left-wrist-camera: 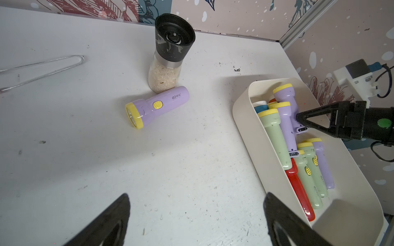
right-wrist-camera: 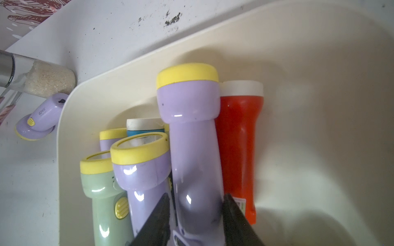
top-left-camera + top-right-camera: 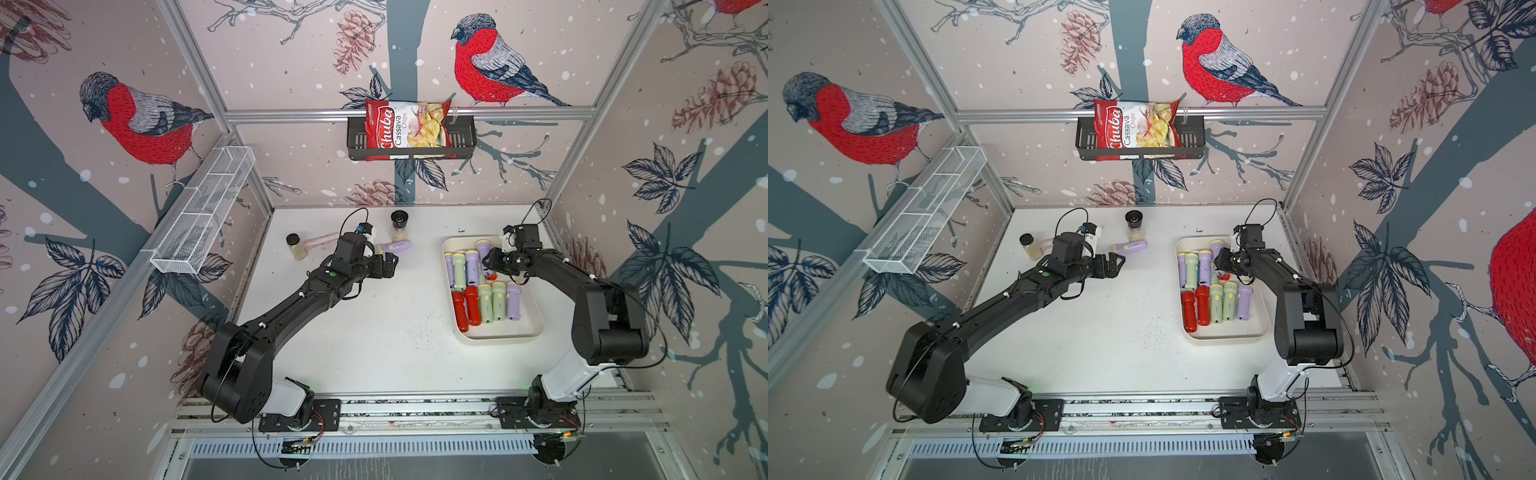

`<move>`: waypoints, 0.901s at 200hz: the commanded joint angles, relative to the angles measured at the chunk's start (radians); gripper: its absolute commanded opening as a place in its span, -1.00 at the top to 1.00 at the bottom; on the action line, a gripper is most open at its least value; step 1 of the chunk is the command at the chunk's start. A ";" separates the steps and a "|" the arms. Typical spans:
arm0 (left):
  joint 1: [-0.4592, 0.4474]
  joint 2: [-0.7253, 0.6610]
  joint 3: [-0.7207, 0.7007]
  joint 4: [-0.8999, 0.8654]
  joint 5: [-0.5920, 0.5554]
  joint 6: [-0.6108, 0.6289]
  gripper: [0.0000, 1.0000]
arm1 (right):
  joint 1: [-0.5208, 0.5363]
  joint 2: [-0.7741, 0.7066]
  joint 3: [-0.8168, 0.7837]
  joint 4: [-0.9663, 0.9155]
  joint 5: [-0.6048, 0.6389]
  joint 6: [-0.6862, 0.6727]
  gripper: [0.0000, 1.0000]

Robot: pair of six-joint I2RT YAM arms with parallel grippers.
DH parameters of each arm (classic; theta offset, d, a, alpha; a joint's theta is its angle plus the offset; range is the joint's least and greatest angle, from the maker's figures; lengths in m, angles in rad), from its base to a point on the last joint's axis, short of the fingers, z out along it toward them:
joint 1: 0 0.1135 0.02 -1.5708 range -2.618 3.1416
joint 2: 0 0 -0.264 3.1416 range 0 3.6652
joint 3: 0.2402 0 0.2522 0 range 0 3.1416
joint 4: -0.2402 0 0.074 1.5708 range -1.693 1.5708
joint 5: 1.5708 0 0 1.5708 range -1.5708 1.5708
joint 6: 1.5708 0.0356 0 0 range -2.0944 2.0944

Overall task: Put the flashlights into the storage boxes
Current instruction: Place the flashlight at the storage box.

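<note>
One lilac flashlight (image 3: 395, 247) (image 3: 1129, 248) (image 1: 156, 106) lies on its side on the white table, against a grinder jar. My left gripper (image 3: 390, 265) (image 1: 196, 196) hovers just in front of it, open and holding nothing. The cream storage box (image 3: 498, 338) (image 3: 1225, 338) (image 2: 298, 53) at the right holds several flashlights: lilac, pale green, red and a blue one (image 2: 145, 127). My right gripper (image 3: 488, 259) (image 2: 196, 196) is inside the box, shut on the handle of a lilac flashlight (image 2: 191, 127) (image 1: 285, 93) that rests between a lilac one and a red one (image 2: 236, 138).
A rice-filled grinder jar (image 3: 399, 224) and a small black-lidded jar (image 3: 296, 245) stand at the back of the table, with a pink object (image 3: 320, 240) between them. A white wire basket (image 3: 203, 212) hangs on the left wall. A black shelf (image 3: 461, 137) holds a chips bag.
</note>
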 commanded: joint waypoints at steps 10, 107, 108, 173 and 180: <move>-0.001 -0.007 0.002 0.022 -0.001 0.017 -0.92 | -0.010 -0.022 0.009 -0.016 0.099 -0.007 0.19; -0.001 0.046 0.007 0.036 0.020 0.016 -0.92 | 0.014 -0.114 0.000 -0.020 0.107 -0.038 0.06; -0.001 0.049 0.007 0.036 0.020 0.016 -0.92 | 0.016 -0.117 -0.001 -0.019 0.107 -0.039 0.06; -0.001 0.153 0.032 0.048 0.083 -0.002 -0.93 | 0.024 -0.175 -0.032 -0.033 0.181 -0.034 -0.08; 0.000 0.159 0.032 0.048 0.080 -0.002 -0.92 | 0.024 -0.173 -0.037 -0.032 0.183 -0.034 -0.09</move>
